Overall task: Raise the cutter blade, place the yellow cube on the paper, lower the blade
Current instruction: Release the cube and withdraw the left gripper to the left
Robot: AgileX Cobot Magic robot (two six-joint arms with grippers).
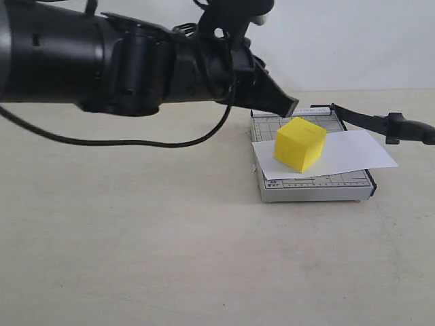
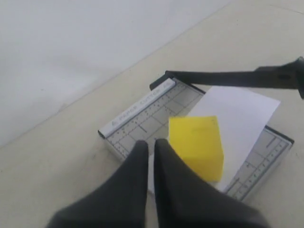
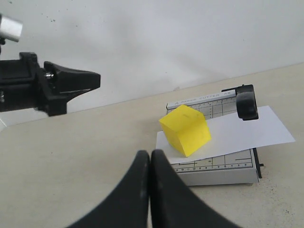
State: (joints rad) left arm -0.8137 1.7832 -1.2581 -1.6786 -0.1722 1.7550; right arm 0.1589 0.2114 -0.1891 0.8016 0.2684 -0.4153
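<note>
The yellow cube [image 1: 300, 144] [image 2: 195, 145] [image 3: 185, 129] rests on the paper [image 1: 357, 153] [image 2: 242, 111] [image 3: 242, 130], which lies across the grey gridded trimmer [image 1: 312, 189] [image 2: 137, 118] [image 3: 213, 171]. The cutter blade [image 1: 370, 120] [image 2: 228, 78] is raised off the bed, its rounded handle [image 3: 247, 102] hanging above the sheet. My left gripper [image 1: 291, 107] [image 2: 151, 142] is shut and empty, well above and to the left of the cube, apart from it. My right gripper [image 3: 150, 153] is shut on nothing, high over the table, short of the trimmer's front. It is outside the exterior view.
The left arm's thick black body [image 1: 102, 64] and a looping cable [image 1: 136, 142] span the upper left. The trimmer stands on a beige tabletop [image 1: 136, 238], and a white wall [image 1: 353, 41] runs behind it.
</note>
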